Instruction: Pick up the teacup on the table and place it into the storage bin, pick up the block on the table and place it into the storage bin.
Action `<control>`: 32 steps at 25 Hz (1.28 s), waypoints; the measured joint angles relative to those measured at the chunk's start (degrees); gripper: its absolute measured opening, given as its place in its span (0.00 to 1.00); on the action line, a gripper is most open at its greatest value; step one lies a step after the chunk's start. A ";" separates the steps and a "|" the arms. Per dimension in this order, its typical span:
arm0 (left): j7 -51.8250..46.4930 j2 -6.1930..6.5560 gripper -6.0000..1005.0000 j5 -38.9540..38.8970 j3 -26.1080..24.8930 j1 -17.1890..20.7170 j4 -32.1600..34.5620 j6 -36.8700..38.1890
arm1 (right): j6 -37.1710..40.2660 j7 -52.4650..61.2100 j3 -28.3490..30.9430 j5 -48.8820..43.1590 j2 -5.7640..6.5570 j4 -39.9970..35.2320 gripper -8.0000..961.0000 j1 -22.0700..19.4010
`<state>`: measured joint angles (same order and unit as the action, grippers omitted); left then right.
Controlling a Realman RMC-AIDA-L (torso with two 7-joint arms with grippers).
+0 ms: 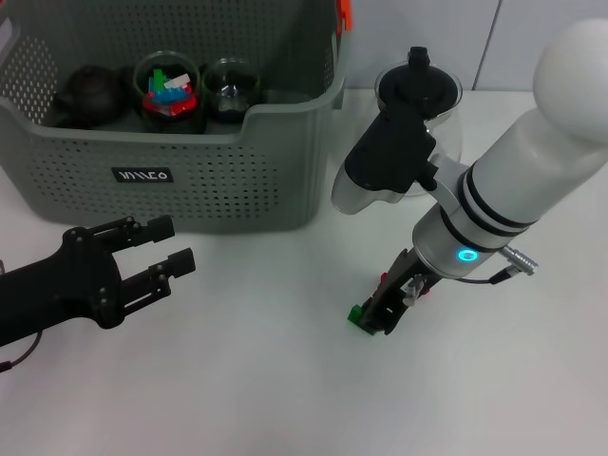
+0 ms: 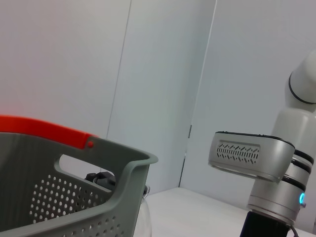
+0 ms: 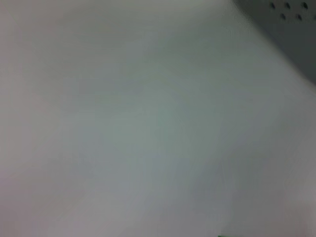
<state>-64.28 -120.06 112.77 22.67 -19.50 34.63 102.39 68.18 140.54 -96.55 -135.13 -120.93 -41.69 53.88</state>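
Observation:
The grey-green storage bin (image 1: 218,180) stands at the back left, and its wall (image 2: 74,197) fills the lower left wrist view. A glass teacup (image 1: 228,90) stands inside the bin. A small green block (image 1: 356,313) lies on the white table right of centre. My right gripper (image 1: 377,318) reaches straight down onto the block, whose green edge peeks out at the gripper's tip. My left gripper (image 1: 177,241) hovers open and empty in front of the bin, low on the left. The right wrist view shows only blurred table and a bin corner (image 3: 296,29).
Inside the bin are also a dark teapot (image 1: 90,93) and a glass cup holding coloured blocks (image 1: 169,87). A glass teapot with a black lid (image 1: 423,95) stands behind my right arm. An orange tab (image 2: 44,129) sits on the bin rim.

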 joint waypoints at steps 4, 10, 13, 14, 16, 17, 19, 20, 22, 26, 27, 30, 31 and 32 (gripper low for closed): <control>-0.09 0.00 0.53 0.00 0.00 -0.01 0.00 0.00 | 0.45 0.00 0.20 -0.02 0.03 -0.08 0.17 -0.04; -0.27 0.00 0.53 0.00 -0.74 -0.01 0.00 0.42 | 6.90 -0.14 6.05 -0.04 0.62 -7.53 0.16 -2.16; -0.31 0.01 0.53 0.00 -1.39 -0.01 0.00 0.56 | 12.74 -1.83 13.28 0.61 0.73 -15.60 0.16 -5.07; -0.31 0.03 0.53 0.00 -1.44 -0.01 0.00 0.56 | 15.07 -3.04 16.23 1.63 0.72 -18.37 0.16 -5.98; -0.36 0.14 0.53 0.00 -2.26 0.12 0.00 0.79 | 19.64 -5.84 22.07 5.48 0.73 -22.38 0.16 -7.36; -0.38 0.22 0.53 0.00 -2.94 0.23 0.00 1.05 | 22.17 -7.68 25.73 8.77 0.77 -24.19 0.16 -8.04; -0.39 0.33 0.53 0.00 -4.57 0.48 0.00 1.85 | 26.67 -10.98 31.65 15.22 0.84 -25.66 0.16 -8.89; -0.39 0.40 0.53 0.00 -5.45 0.59 0.00 2.31 | 28.67 -12.65 34.50 18.67 0.96 -25.83 0.16 -9.16; -0.40 0.54 0.53 0.00 -7.22 0.94 0.07 3.43 | 32.50 -16.07 41.12 26.19 1.17 -25.81 0.16 -9.96; -0.37 0.62 0.54 0.33 -9.22 1.66 0.36 4.43 | 32.55 -21.28 46.51 35.72 1.28 -26.09 0.16 -11.96; -0.35 0.62 0.54 0.46 -9.39 1.77 0.40 4.45 | 31.52 -22.32 46.81 36.94 1.25 -26.09 0.16 -12.19; -0.28 0.62 0.54 1.48 -9.44 2.08 0.78 4.49 | 25.33 -23.60 45.13 36.33 1.20 -25.46 0.16 -10.66; -0.25 0.62 0.54 2.44 -9.29 2.08 1.17 4.64 | 23.14 -23.32 43.92 34.96 1.25 -25.07 0.16 -9.45; -0.23 0.65 0.54 3.56 -9.24 2.13 1.59 4.86 | 20.22 -22.59 42.30 32.62 1.39 -24.51 0.16 -7.76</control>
<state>-64.50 -119.41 116.33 13.43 -17.37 36.22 107.25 88.40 117.95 -54.25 -102.51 -119.55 -66.20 46.13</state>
